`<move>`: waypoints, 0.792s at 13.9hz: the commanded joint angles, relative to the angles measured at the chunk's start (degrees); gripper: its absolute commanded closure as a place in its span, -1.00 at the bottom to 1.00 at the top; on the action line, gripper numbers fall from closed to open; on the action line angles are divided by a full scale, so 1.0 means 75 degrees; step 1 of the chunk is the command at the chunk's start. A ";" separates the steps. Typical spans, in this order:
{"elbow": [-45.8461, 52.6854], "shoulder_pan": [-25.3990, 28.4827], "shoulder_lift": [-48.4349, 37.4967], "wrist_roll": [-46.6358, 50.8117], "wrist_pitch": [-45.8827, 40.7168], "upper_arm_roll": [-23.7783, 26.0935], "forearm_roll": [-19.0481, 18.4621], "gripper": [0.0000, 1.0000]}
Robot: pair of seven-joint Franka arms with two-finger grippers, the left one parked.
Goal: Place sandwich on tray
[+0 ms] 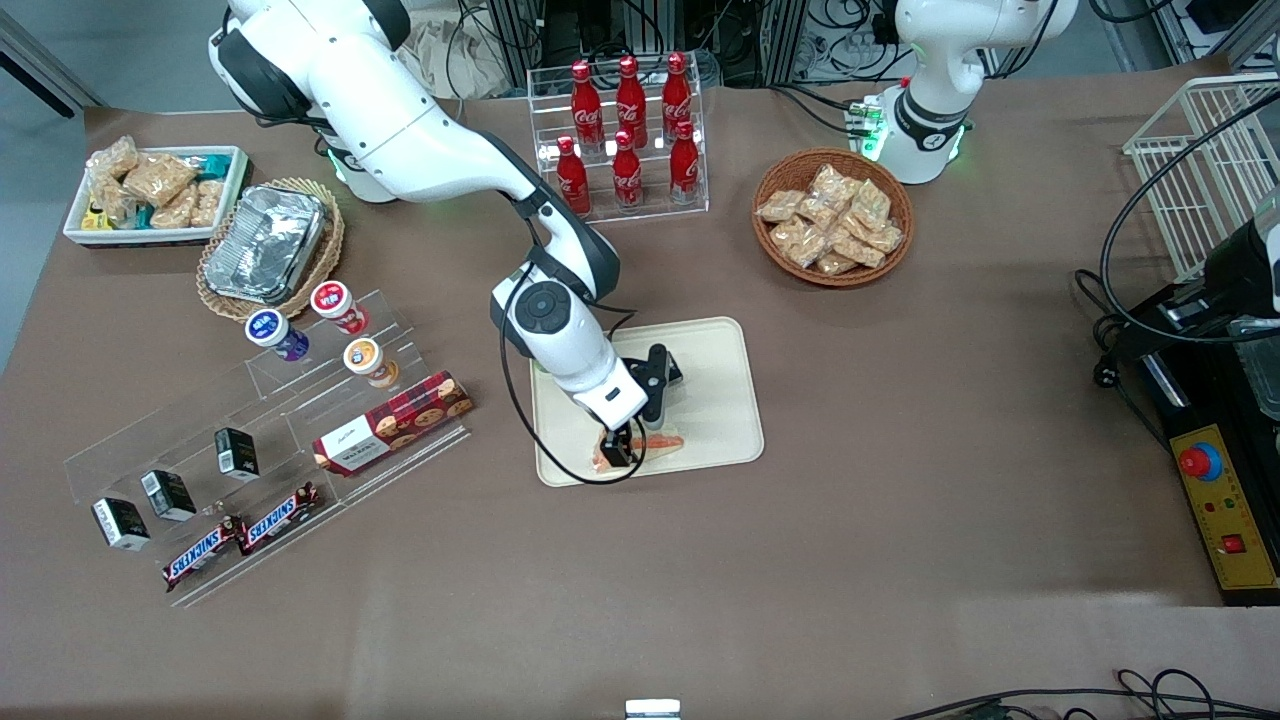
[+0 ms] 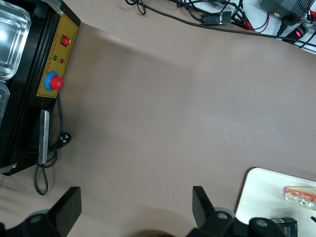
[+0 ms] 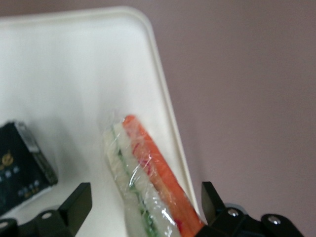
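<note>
The sandwich [image 1: 662, 441], a clear-wrapped wedge with orange and green layers, lies on the cream tray [image 1: 722, 398] along the rim nearest the front camera. My right gripper [image 1: 618, 455] is directly over one end of it. In the right wrist view the sandwich [image 3: 143, 173] rests on the tray [image 3: 74, 74] beside its rim. The gripper [image 3: 145, 200] is open there, one finger [image 3: 79, 200] on each side of the sandwich and clear of the wrap. The sandwich [image 2: 301, 193] and a tray corner [image 2: 261, 192] also show in the left wrist view.
A small black box [image 3: 22, 163] lies on the tray beside the sandwich. A clear shelf with a red biscuit box [image 1: 392, 422] and cups stands toward the working arm's end. A cola rack [image 1: 625, 135] and a snack basket [image 1: 832, 218] stand farther back.
</note>
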 commanded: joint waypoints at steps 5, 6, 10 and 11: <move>-0.0077 -0.0630 -0.1724 0.0089 -0.1777 -0.0066 0.0705 -0.98; -0.0065 -0.0851 -0.2087 0.0391 -0.2506 -0.0066 0.0798 -0.98; 0.0157 -0.2022 -0.2863 0.1613 -0.4969 -0.0020 0.0437 -0.98; 0.0285 -0.2327 -0.2957 0.1613 -0.5264 -0.0020 0.0413 -0.98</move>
